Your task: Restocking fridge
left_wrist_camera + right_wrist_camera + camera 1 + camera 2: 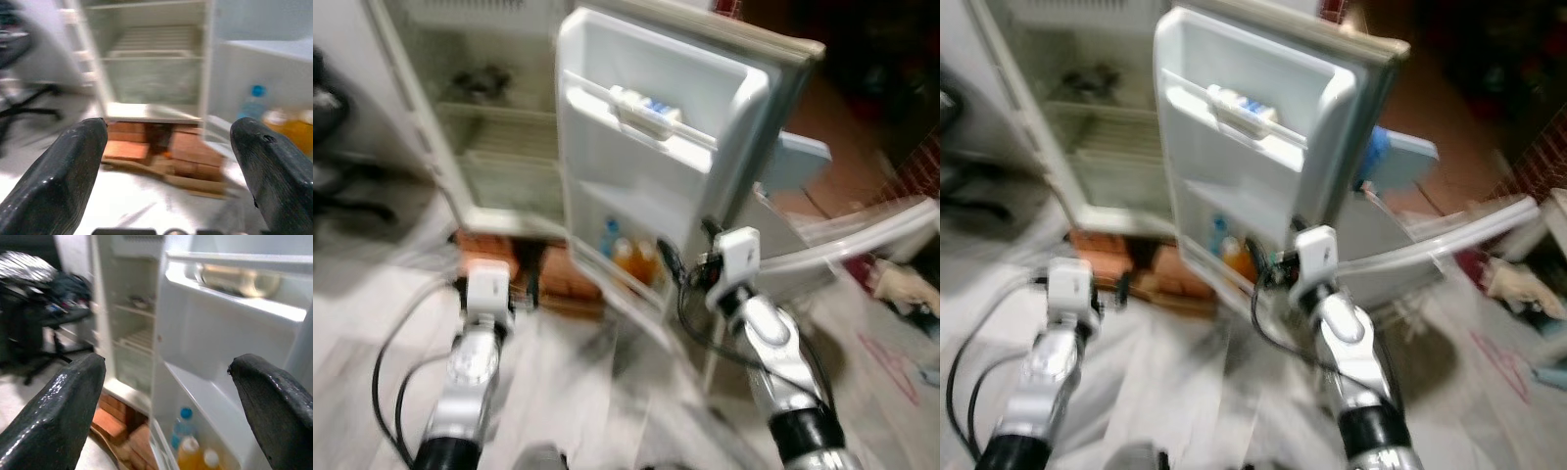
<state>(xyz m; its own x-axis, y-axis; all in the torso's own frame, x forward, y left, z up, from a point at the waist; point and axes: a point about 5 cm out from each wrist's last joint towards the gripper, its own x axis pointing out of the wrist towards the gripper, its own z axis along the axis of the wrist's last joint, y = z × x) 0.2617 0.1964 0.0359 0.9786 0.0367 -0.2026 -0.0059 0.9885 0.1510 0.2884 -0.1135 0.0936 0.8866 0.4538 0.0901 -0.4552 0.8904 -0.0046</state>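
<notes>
Both empty, with jaws spread, the right gripper [166,396] is nearer the upright bottles [188,443] in the fridge door [646,186] bottom shelf than the left gripper [168,161].

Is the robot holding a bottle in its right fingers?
No, the right gripper is open with nothing between its fingers; the bottles stand in the fridge door.
</notes>
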